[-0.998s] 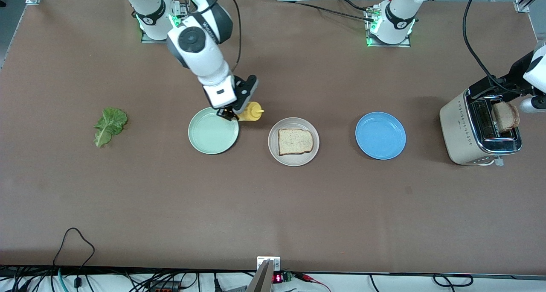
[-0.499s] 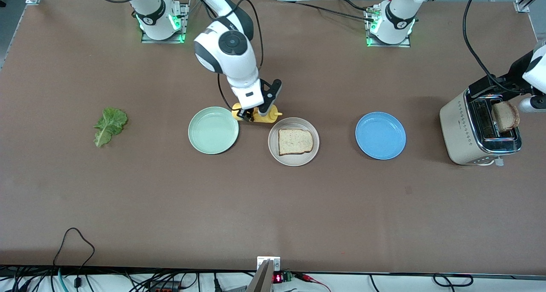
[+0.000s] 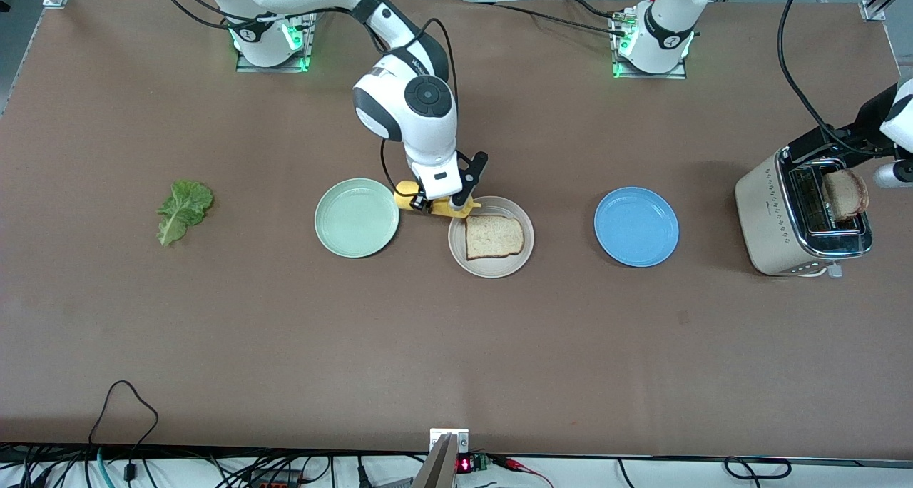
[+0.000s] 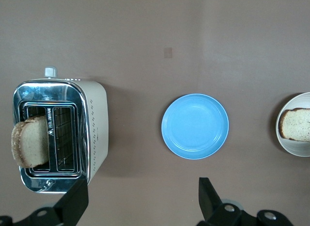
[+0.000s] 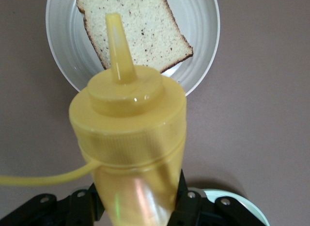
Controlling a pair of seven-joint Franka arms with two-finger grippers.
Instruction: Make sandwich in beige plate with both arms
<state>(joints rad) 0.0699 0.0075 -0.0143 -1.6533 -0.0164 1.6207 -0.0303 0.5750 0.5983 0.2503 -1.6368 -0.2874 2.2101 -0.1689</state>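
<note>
Note that the right gripper [image 3: 435, 206] holds the yellow plastic squeeze bottle [image 3: 410, 195] over the rim of the round beige plate [image 3: 456, 249]. One light-brown bread slice [image 3: 493, 236] lies on that plate. Only the right wrist view shows you the bottle's nozzle [image 5: 116, 41] pointing at the slice. The left gripper [image 4: 140, 204] hangs wide and empty over the cream toaster [image 4: 92, 129], where a second slice [image 4: 30, 147] stands in a slot. The green lettuce leaf [image 3: 182, 210] lies toward the right arm's end.
</note>
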